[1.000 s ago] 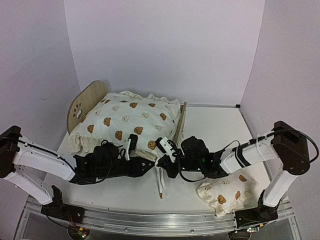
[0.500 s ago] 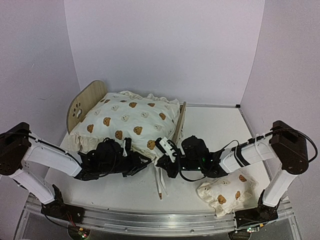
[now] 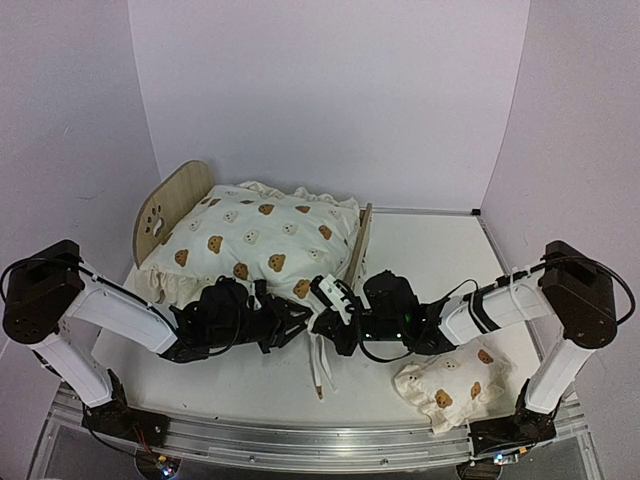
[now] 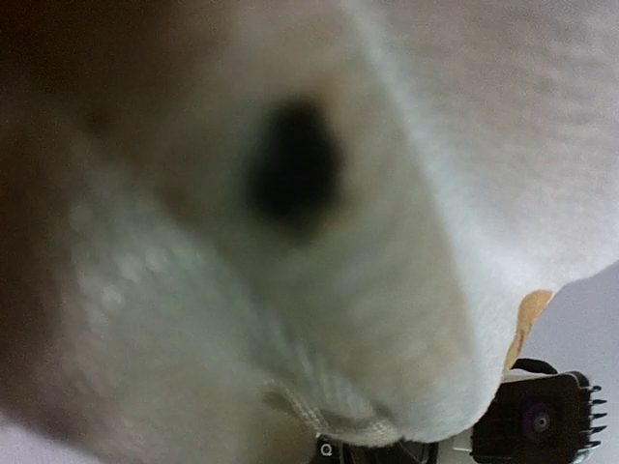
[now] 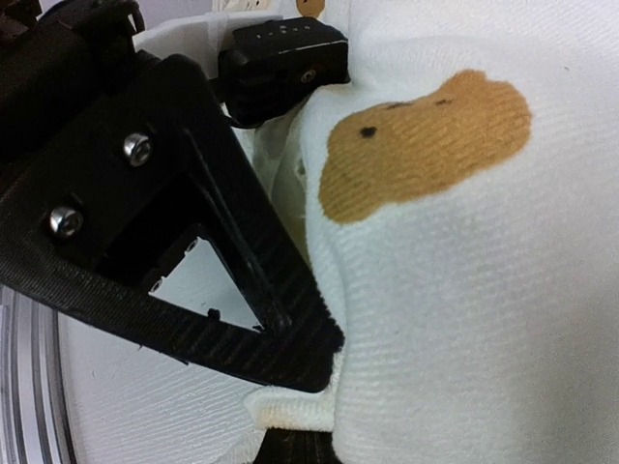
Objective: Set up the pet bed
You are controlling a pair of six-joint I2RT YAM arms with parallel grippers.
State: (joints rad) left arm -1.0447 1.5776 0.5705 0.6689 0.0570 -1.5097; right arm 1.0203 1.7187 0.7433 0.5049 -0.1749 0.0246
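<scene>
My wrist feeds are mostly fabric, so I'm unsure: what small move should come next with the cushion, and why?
Probably ease the right end effector, which looks shut on the near hem of the cushion, inward beside the footboard and down. That corner seems to overhang the near side of the pet bed, with its ties trailing on the table.

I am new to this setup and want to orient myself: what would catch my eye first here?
The big cream bear-print cushion lies on the pet bed at the back left of the table, hiding the bed's base. The left gripper and right gripper meet low at the cushion's near edge. A small matching pillow lies near the table's front right corner.
</scene>
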